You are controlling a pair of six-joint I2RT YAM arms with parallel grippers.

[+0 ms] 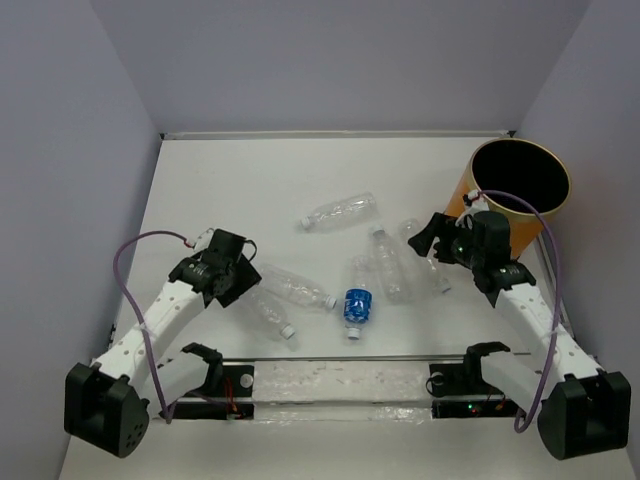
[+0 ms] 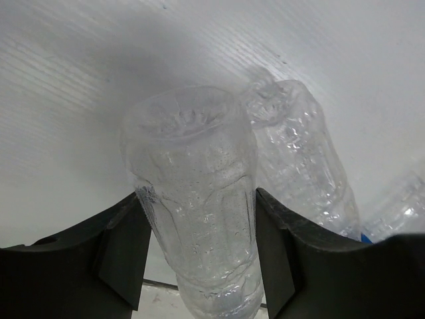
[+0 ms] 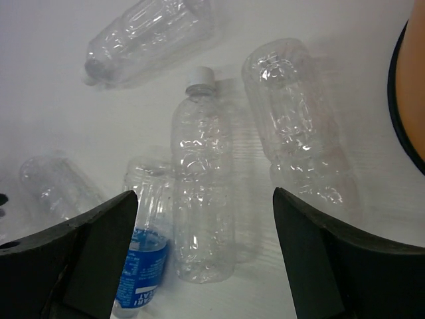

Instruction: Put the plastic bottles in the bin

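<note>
Plainly, none of the six plastic bottles (image 1: 385,262) were in the bin (image 1: 462,192); all lay on their sides across the middle of the white table (image 1: 250,180). The bin stood upright at the far right corner, its black inside showing, well apart from most of them. One lone bottle (image 1: 340,212) lay farthest back. Nearer the arms lay the blue-labelled bottle (image 1: 357,303), its cap pointing toward the near edge, with a capped bottle (image 3: 199,199) just beside it and a fatter-looking bottle (image 3: 299,126) to that one's right, nearest the bin.

The left claw (image 2: 198,196) was closed on a gripped bottle (image 2: 189,153), both fingers pressed against its crinkled sides, the bottle's base tilted up toward the wrist camera. A neighbouring bottle (image 2: 299,166) lay touching it on the right. Whether the gripped bottle was off the table I could not tell.

The right claw (image 3: 202,199) hung spread wide above the capped bottle, holding nothing, its fingers apart from every bottle.
</note>
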